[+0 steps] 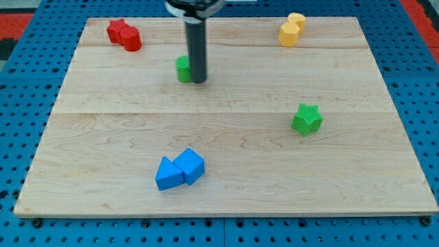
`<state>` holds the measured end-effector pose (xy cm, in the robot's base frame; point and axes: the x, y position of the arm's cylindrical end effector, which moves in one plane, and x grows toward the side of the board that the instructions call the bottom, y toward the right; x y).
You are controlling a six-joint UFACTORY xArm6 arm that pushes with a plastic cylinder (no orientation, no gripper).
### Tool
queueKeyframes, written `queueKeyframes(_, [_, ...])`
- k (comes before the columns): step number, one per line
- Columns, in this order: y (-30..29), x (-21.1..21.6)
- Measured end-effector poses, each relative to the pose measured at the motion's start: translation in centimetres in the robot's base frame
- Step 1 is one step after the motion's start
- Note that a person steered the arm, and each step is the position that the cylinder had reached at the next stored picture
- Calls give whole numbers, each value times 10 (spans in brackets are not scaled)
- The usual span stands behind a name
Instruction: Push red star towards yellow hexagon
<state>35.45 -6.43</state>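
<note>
The red star [116,30] lies at the view's top left, touching a red cylinder [131,38] on its right. The yellow hexagon [289,33] lies at the view's top right, touching a second yellow block [297,20] just above it. My tip [198,81] is on the board left of centre in the upper half, right against the right side of a green block [182,68] that the rod partly hides. The tip is well to the right of and below the red star, and far left of the yellow hexagon.
A green star [306,119] lies right of centre. Two blue blocks [180,169] sit together near the view's bottom, left of centre. The wooden board [226,192] rests on a blue perforated table.
</note>
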Motion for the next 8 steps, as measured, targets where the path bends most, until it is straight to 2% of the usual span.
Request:
queueKeyframes(1, [-27,-45])
queueKeyframes(2, [-71,-49])
queueKeyframes(3, [-80,-70])
queueKeyframes(4, [-97,-64])
queueKeyframes(5, [-153,-60])
queueKeyframes(6, [-228,-112])
queueKeyframes(7, [-235,-139])
queueKeyframes(8, [-157,-130])
